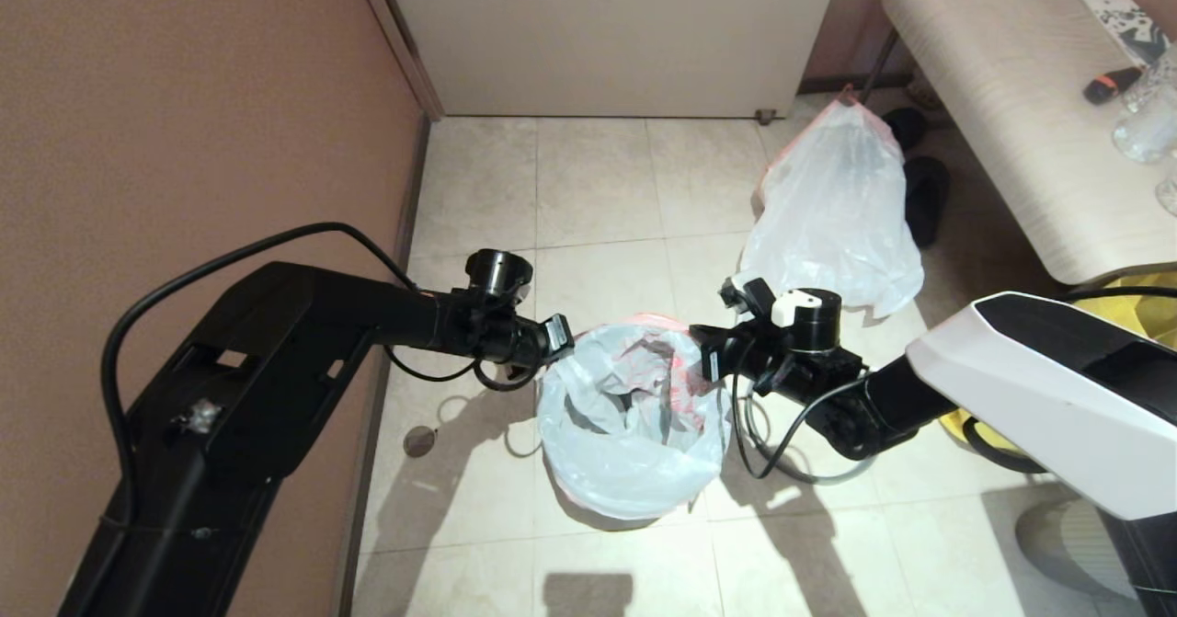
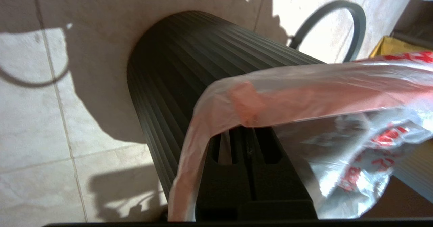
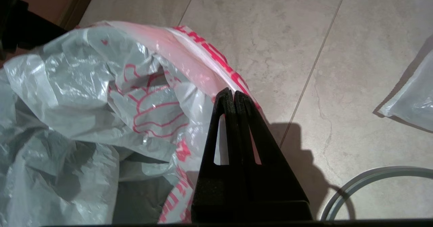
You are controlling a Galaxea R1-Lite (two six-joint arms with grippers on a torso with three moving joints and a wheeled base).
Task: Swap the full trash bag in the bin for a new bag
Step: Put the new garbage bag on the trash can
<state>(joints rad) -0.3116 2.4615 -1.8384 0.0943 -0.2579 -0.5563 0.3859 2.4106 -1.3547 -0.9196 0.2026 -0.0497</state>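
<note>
The new bag (image 1: 630, 415), thin white plastic with an orange-red hem and red lettering, lies spread over the mouth of the bin (image 2: 176, 68), a black ribbed wastebasket on the tiled floor. My left gripper (image 1: 563, 339) is at the bag's left edge, shut on the hem (image 2: 248, 118), which drapes over its tips. At the bag's right edge my right gripper (image 1: 703, 357) is shut on the hem (image 3: 216, 64), with the bag's open inside (image 3: 84, 101) beside it. The full trash bag (image 1: 832, 212) stands on the floor behind the right arm, apart from both grippers.
The bin's thin grey ring (image 2: 355, 20) lies on the floor by the bin, right of it (image 3: 368, 176). A brown wall (image 1: 184, 139) runs close on the left. A pale bench (image 1: 1011, 93), black slippers (image 1: 924, 194) and a yellow fabric bag (image 1: 1140, 309) crowd the right.
</note>
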